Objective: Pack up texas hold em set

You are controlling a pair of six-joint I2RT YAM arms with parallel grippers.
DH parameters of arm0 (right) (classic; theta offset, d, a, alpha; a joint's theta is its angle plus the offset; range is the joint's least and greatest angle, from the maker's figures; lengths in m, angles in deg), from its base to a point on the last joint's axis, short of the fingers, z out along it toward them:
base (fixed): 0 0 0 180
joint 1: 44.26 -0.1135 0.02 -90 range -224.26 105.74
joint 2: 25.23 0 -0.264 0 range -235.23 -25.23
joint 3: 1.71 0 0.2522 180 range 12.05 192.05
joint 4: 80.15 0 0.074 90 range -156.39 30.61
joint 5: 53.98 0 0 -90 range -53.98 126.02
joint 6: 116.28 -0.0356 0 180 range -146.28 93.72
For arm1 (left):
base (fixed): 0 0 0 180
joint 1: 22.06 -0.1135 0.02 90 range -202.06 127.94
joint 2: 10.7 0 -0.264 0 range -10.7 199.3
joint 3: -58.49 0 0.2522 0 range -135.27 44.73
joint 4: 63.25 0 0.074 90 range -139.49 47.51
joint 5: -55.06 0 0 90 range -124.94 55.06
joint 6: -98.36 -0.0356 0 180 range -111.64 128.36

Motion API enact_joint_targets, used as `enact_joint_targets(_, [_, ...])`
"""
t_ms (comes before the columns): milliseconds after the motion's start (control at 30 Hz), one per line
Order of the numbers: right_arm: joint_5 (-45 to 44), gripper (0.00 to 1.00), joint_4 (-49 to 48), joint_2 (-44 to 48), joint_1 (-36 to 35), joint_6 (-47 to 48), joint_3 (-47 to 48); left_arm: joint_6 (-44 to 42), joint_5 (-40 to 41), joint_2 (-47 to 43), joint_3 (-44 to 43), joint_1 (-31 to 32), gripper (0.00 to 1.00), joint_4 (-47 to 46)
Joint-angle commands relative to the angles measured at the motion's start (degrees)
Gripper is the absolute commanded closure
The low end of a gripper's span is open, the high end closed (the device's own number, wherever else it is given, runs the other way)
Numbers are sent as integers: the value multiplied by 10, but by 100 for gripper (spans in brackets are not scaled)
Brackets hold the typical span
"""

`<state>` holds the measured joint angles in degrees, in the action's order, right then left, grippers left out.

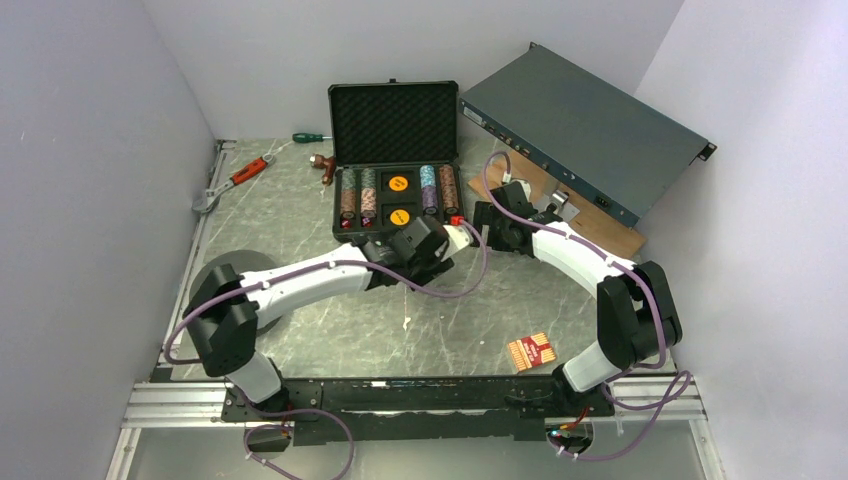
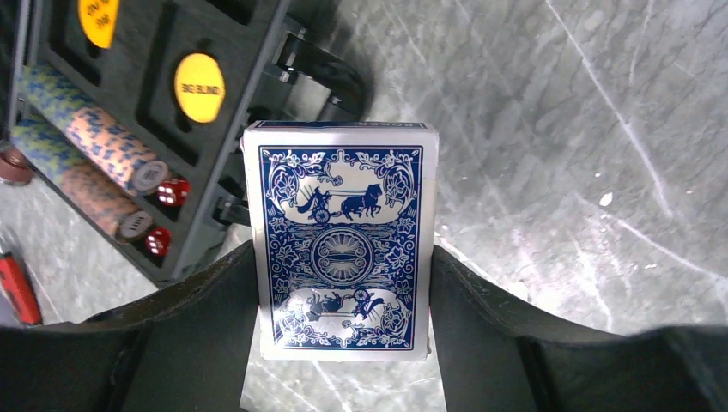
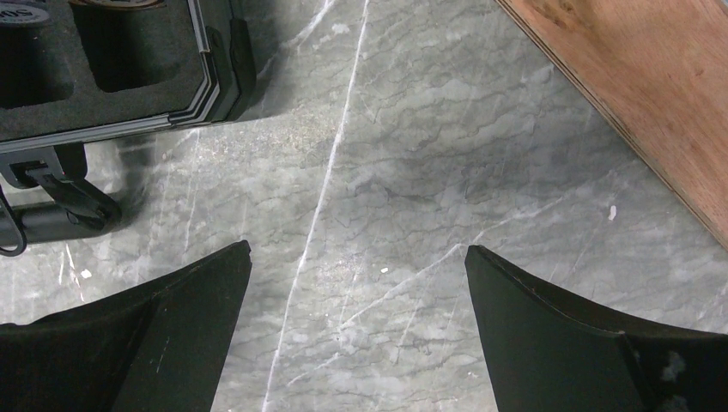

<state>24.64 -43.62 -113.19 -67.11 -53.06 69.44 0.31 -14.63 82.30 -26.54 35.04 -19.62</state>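
Note:
The black case (image 1: 340,225) lies open at the back centre, its egg-crate foam lid (image 1: 393,122) upright. Striped chip stacks (image 1: 348,195) fill its outer slots, with two yellow buttons (image 1: 398,184) in the middle. My left gripper (image 1: 440,245) hovers just in front of the case, shut on a blue card deck (image 2: 343,232) held by its long sides. Red dice (image 2: 172,190) sit at the ends of the chip stacks (image 2: 103,146). My right gripper (image 3: 357,249) is open and empty over bare table beside the case's corner (image 3: 206,94). A red-and-cream box (image 1: 533,350) lies near the right arm's base.
A long grey-green rack box (image 1: 585,140) leans at the back right on a wooden board (image 1: 600,232). A red-handled wrench (image 1: 235,178), a green screwdriver (image 1: 312,137) and a brown-handled tool (image 1: 323,165) lie left of the case. The case handle (image 3: 60,206) sticks out in front.

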Motion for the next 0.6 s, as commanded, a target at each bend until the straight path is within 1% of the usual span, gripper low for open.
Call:
enact_joint_targets(0, [4, 0, -4, 2, 3, 3, 23, -98, -60, -59, -22, -44, 97, -26])
enact_joint_targets(167, [6, 0, -4, 2, 3, 3, 24, -153, -64, -43, -42, -106, 100, 4])
enact_joint_targets(233, [6, 0, -4, 4, 3, 3, 24, -161, -80, -43, -44, -134, 100, 1])
enact_joint_targets(300, [5, 0, -4, 5, 3, 3, 23, -197, -140, -57, -29, -157, 100, -15])
enact_joint_targets(367, [5, 0, -4, 5, 3, 3, 23, -270, -166, -75, 10, -162, 100, -51])
enact_joint_targets(400, [5, 0, -4, 5, 3, 3, 23, -294, -177, -78, 16, -165, 100, -60])
enact_joint_targets(467, [6, 0, -4, 4, 3, 3, 24, -317, -214, -70, 2, -177, 100, -55])
enact_joint_targets(567, [6, 0, -4, 3, 3, 3, 24, -348, -301, -54, -17, -210, 100, -42])
